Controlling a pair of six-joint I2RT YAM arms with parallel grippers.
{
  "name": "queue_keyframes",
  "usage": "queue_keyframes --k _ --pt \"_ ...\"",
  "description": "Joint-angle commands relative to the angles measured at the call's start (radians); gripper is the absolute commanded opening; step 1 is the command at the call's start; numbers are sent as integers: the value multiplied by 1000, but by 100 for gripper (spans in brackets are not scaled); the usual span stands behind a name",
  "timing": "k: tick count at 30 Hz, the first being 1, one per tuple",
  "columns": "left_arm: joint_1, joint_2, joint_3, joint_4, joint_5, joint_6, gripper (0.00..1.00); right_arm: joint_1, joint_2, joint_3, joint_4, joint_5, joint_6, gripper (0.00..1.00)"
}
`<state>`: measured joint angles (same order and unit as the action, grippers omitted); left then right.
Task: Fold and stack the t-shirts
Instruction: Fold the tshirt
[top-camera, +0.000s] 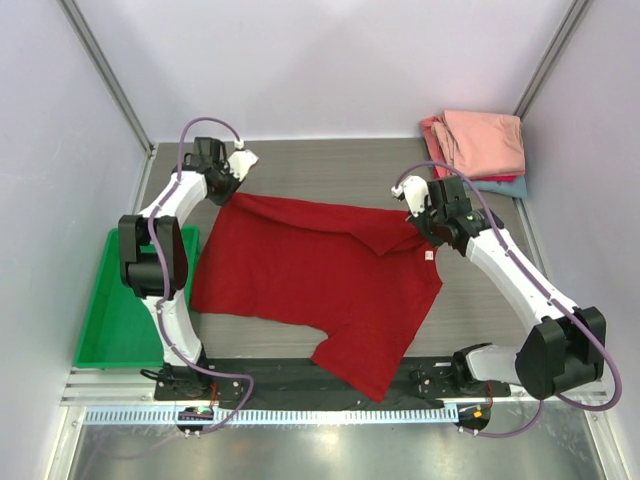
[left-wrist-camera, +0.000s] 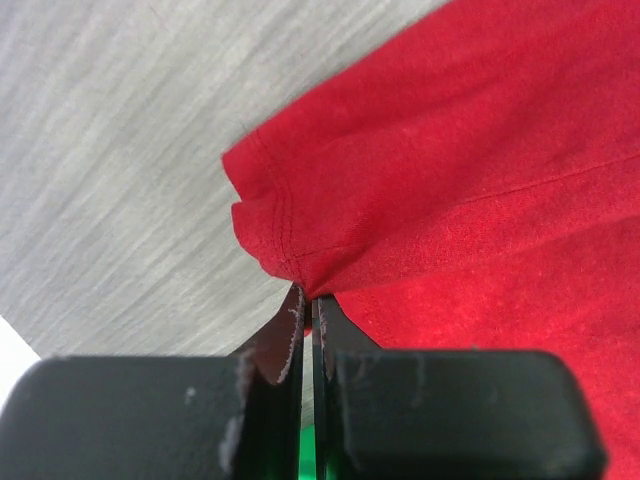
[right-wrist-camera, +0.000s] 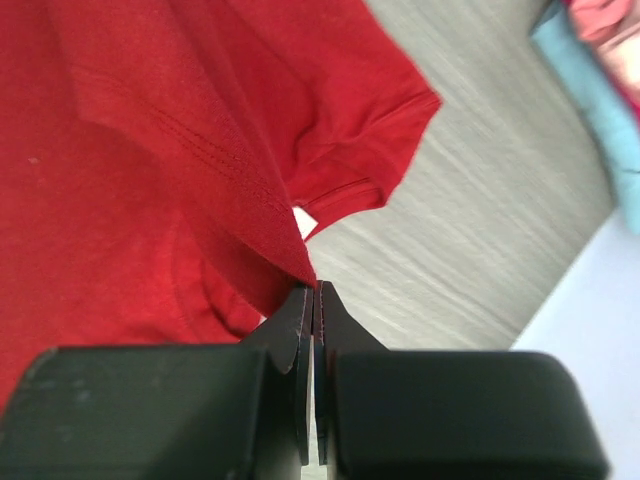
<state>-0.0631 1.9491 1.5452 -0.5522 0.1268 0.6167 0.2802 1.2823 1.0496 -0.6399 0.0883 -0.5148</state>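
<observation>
Deep red t-shirt (top-camera: 320, 270): plain, no print, same-red stitching at hems; small white neck label (right-wrist-camera: 304, 222) at its collar. Table (top-camera: 330, 165) under it: grey w/ fine wood-grain streaks. Tray (top-camera: 115, 320) left of the shirt: bright green, plain. Stack beyond the shirt's right side: salmon-pink t-shirts (top-camera: 485, 140) on top, thin red t-shirt (top-camera: 480, 179) edge btwn, teal t-shirt (top-camera: 505, 188) at bottom. Arms (top-camera: 180, 195) white w/ black joints; cables (top-camera: 205, 122) purple.

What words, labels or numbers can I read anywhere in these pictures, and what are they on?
None can be read. The only label is a small white tag on the red t-shirt; it is too small to show any print. The green tray and the folded shirts show no writing.
</observation>
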Motion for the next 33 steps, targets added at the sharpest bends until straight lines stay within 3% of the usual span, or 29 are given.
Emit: queue_keyframes --k 1,4,5,6,9,14,21,26,30,31,32,33 --pt "12 -45 -39 -14 -10 20 0 5 -52 1 -32 -45 61 1" --pt "16 -55 -59 -38 -9 8 0 5 -63 0 -84 -76 67 3" --pt "17 -59 -63 -54 -10 6 0 5 -63 4 -104 -137 68 8" --pt "20 -64 -60 -96 -15 -12 7 5 -64 13 -127 -151 70 21" --pt "39 -127 -54 -134 29 -43 28 5 -63 107 -250 -238 73 34" --pt "43 -156 39 -29 50 -80 44 5 -20 260 -212 -250 105 37" --pt "39 291 632 -449 92 -158 27 -78 274 357 -156 -193 53 34" --pt "40 385 704 -485 119 -201 7 -179 477 458 -144 -220 71 31" --pt "42 422 716 -442 105 -228 13 -243 592 556 -121 -236 96 31" --pt "43 435 725 -437 99 -241 20 -252 623 570 -122 -234 95 32" --pt "43 451 739 -433 91 -250 34 -256 637 581 -122 -229 93 34" --pt "46 464 748 -422 82 -259 39 -260 649 601 -124 -231 91 35"
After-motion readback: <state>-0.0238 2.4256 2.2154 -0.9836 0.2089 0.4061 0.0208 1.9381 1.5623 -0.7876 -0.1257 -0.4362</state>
